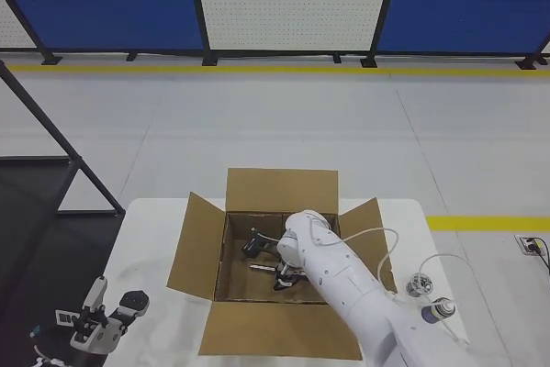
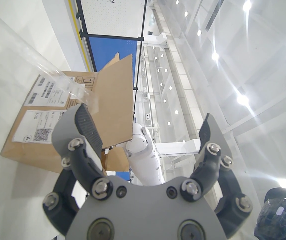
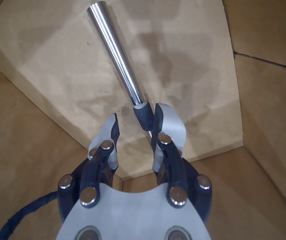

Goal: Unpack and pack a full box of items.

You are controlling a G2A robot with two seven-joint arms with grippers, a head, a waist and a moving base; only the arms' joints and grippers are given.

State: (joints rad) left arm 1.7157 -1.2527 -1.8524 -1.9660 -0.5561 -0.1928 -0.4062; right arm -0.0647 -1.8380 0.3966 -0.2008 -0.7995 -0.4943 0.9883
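An open cardboard box [image 1: 201,248] stands in the middle of the white table. My right arm is down inside it, with the right gripper [image 3: 136,116] just above the box floor. Its fingers are open around a shiny steel rod [image 3: 115,48] with a black collar [image 3: 144,118]. The collar touches one pad, and a gap stays on the other side. From above, the rod [image 1: 263,268] lies beside a dark item [image 1: 256,246]. My left gripper [image 2: 145,118] is open and holds nothing. It sits at the table's front left corner [image 1: 95,323], apart from the box [image 2: 47,116].
A black wrapped object [image 2: 278,213] shows against the ceiling in the left wrist view. A can [image 1: 437,310] and a small round item [image 1: 420,286] stand on the table right of the box. A dark rack [image 1: 36,174] is at the left. A black cable [image 3: 20,216] trails inside the box.
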